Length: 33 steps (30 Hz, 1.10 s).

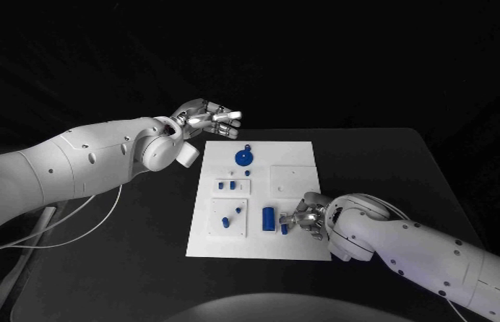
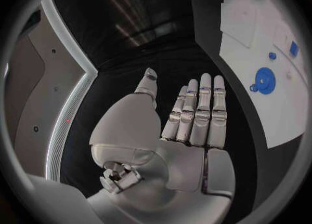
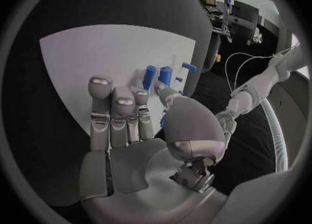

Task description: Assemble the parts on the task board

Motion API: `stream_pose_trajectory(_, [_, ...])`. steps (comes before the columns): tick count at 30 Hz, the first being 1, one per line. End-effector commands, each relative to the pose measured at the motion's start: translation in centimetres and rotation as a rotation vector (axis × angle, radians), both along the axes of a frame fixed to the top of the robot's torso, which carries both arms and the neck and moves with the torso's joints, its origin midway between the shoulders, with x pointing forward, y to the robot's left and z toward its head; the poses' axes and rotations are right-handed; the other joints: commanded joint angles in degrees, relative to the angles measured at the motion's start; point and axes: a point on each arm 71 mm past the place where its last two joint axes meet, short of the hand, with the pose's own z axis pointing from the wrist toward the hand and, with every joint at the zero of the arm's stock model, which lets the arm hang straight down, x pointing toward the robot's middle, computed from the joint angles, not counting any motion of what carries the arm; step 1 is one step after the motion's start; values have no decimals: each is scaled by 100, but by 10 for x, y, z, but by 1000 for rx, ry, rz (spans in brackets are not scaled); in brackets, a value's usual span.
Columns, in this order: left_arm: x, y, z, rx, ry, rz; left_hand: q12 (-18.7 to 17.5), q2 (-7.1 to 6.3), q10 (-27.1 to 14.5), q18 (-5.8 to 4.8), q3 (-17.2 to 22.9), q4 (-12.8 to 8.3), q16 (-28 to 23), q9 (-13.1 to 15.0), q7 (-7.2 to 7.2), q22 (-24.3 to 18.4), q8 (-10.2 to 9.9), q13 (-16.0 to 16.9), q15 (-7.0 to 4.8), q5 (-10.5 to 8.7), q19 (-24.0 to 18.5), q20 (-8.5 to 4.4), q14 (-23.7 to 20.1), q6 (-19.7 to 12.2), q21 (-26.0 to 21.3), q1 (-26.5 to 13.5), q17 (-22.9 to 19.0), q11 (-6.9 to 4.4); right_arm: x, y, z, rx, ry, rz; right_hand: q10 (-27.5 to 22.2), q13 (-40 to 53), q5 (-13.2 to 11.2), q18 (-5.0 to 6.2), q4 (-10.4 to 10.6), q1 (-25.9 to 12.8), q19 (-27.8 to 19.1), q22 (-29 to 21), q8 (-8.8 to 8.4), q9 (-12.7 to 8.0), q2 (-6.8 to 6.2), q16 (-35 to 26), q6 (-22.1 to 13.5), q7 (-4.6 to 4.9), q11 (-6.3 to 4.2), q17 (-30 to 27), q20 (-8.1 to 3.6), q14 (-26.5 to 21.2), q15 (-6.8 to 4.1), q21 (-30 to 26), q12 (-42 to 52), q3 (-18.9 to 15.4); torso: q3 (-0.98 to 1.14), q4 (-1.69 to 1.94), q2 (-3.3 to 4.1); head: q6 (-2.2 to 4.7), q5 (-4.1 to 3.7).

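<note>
Two hands are out: our right hand [image 1: 309, 217] sits at the near right of the white board [image 1: 292, 156], fingers closed, holding nothing. The blue peg [image 1: 269, 217] lies just left of it, long way near-to-far. Our left hand [image 1: 212, 118] waits far off, open.

Board [image 1: 297, 156] white, plain. Parts blue: round disc [image 1: 244, 157], lying cylinder [image 1: 269, 218], small pegs [image 1: 225, 222]. Counter [image 1: 386, 163] black, matte. Arms white; left hand [image 1: 212, 119], right hand [image 1: 309, 215] silver, fingers [image 3: 111, 110] grey-tipped.
</note>
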Motion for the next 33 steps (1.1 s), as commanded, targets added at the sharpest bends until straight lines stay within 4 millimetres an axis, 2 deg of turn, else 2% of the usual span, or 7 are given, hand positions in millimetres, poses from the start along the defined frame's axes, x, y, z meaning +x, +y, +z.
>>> stream_pose_trajectory(1, [0,-2,0,-5,0,-17,-8,-14,-26,42,-1,17,-13,0,10,2,0,4,-6,2,27,30,-42,-44,25,8,-8,2,-3,3,0,-2,13,31,48,0,-10,-99,-21,-40,235,422,21,-4,34,28,48,-1,6,10,6,35,1,21,-18,38,0,0,3,2,-2])
stream_pose_trajectory(6, [0,-3,0,-5,0,-18,-8,-14,-26,42,-1,17,-13,0,10,2,0,4,-6,2,27,30,-42,-44,25,8,-8,2,-2,3,0,-3,6,29,66,17,-87,-97,-228,-75,233,421,20,-12,135,46,60,-9,-1,12,7,33,0,45,-21,166,-1,0,-2,9,-5])
stream_pose_trajectory(9, [0,-2,0,-4,1,-16,-8,-14,-26,42,-1,17,-13,0,10,2,0,4,-6,2,27,30,-42,-44,25,8,-8,2,-2,2,0,1,2,35,65,20,-3,-96,-187,-152,230,419,23,-9,-67,40,75,-1,4,7,7,32,0,41,-23,63,1,3,-2,6,-4])
stream_pose_trajectory(12, [0,-2,0,-4,1,-16,-8,-14,-26,42,-1,17,-13,0,10,2,0,4,-6,2,27,30,-42,-44,25,8,-8,2,-3,-1,1,11,4,43,70,17,-428,-90,357,-113,226,415,23,4,-496,30,97,7,15,-3,10,31,5,26,-33,-21,3,3,-1,6,-1])
stream_pose_trajectory(19, [-1,-1,0,-3,2,-14,-8,-14,-26,42,-1,17,-13,0,10,2,0,4,-6,2,27,30,-42,-44,25,8,-8,2,-8,-11,3,21,25,75,73,31,-436,-96,913,297,230,415,25,18,-641,15,71,13,15,5,-4,27,-4,15,-60,-999,1,-9,-2,17,6])
stream_pose_trajectory(26, [-1,0,0,-1,2,-13,-8,-14,-26,42,-1,17,-13,0,10,2,0,4,-6,2,27,30,-42,-44,25,8,-8,2,-12,-16,4,18,48,103,72,51,-431,-93,906,513,227,413,25,36,-624,-2,63,17,18,2,-2,27,-3,1,-54,-1327,11,-7,-2,23,5])
stream_pose_trajectory(33, [-1,0,0,-1,2,-13,-8,5,-28,44,-19,-5,-12,0,11,3,-1,4,-6,1,26,32,-44,-48,26,13,-5,4,-13,-16,3,10,51,114,103,83,-435,-93,319,1002,221,416,25,29,-528,-5,137,10,10,7,3,29,0,-2,-13,-1115,6,-9,0,18,-10])
